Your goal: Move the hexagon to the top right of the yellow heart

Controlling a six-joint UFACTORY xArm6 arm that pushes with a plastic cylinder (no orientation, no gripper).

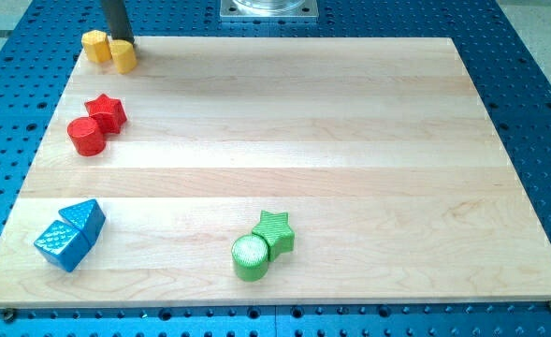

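Two yellow plastic blocks, hexagon [95,45] and heart [123,55], touch at the wooden board's [284,112] eleven o'clock corner; my tip [119,40], jawless, sits behind the heart, at its back right side, risking dragging both off the edge.

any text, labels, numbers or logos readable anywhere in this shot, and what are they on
None: no words, numbers, brands or signs can be read in the camera view.
The wooden board is plain.
The two yellow blocks, red star, red cylinder, blue blocks, green star and green cylinder carry only ribbed texture.
My tip, behind the yellow heart, is unmarked.
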